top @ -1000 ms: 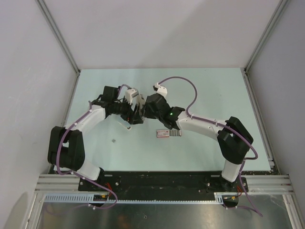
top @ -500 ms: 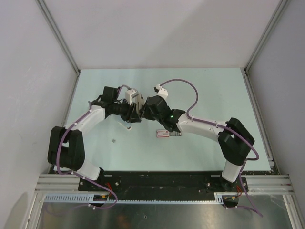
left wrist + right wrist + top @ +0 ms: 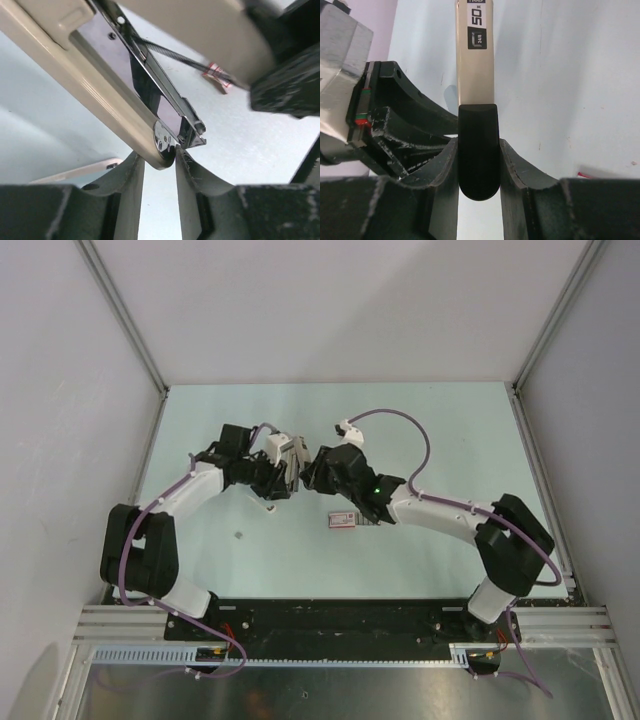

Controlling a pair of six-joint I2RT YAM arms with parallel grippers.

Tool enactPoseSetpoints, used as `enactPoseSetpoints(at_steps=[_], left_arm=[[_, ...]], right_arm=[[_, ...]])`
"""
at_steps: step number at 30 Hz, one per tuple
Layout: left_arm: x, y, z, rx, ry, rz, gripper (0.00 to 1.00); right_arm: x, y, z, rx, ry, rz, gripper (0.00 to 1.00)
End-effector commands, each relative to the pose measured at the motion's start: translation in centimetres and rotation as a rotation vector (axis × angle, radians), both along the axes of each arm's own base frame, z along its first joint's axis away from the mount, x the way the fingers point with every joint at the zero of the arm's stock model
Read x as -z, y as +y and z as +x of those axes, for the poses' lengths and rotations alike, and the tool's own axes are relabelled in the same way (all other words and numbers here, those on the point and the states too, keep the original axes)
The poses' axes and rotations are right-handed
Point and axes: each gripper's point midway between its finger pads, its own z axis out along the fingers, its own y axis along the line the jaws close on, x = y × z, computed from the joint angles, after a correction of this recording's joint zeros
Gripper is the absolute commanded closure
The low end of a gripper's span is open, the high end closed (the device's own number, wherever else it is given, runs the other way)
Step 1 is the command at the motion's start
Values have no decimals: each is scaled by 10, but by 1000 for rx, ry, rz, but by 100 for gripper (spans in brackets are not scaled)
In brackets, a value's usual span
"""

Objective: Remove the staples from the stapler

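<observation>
The stapler (image 3: 289, 458) hangs above the table between my two grippers. In the left wrist view its beige body (image 3: 100, 90) runs down from the upper left, and its rounded, riveted end sits pinched between my left gripper's (image 3: 159, 157) jaws. The metal magazine (image 3: 172, 102) stands swung away from the body, and a thin spring (image 3: 185, 57) shows. My right gripper (image 3: 478, 150) is shut on the stapler's black end (image 3: 478, 165). The beige top (image 3: 476, 60), which carries a printed label, runs away from it.
A flat red-and-white box (image 3: 343, 520) lies on the pale table (image 3: 450, 430) below my right wrist, with a grey strip (image 3: 369, 520) beside it. A small white piece (image 3: 267, 506) lies under my left gripper. Grey walls close in three sides.
My left gripper has closed onto the stapler's riveted end. The right arm's elbow has swung to the right, and the stapler has shifted slightly to the right.
</observation>
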Motion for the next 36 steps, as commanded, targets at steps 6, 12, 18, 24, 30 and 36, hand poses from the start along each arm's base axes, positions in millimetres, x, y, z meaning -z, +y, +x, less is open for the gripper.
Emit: enactPoseSetpoints(at_steps=[6,12,18,24,30,36], left_arm=[[-11,10,48,35,-306,216,100],[-4,8,53,113,-501,410,100],[-5,5,57,177,-684,562,100],[-7,12,62,191,-827,685,100],[-5,13,63,183,-876,727,100],[-20,-10,52,90,-693,523,100]], right_arm=[[-17,-15,-20,-194,-85,24,100],[2,-33,-28,-283,-101,-89,100],[12,-54,-34,-301,-115,-136,100],[16,-65,-42,-341,-114,-155,100],[20,-72,-44,-336,-106,-155,100],[10,-62,-39,-279,-133,-102,100]])
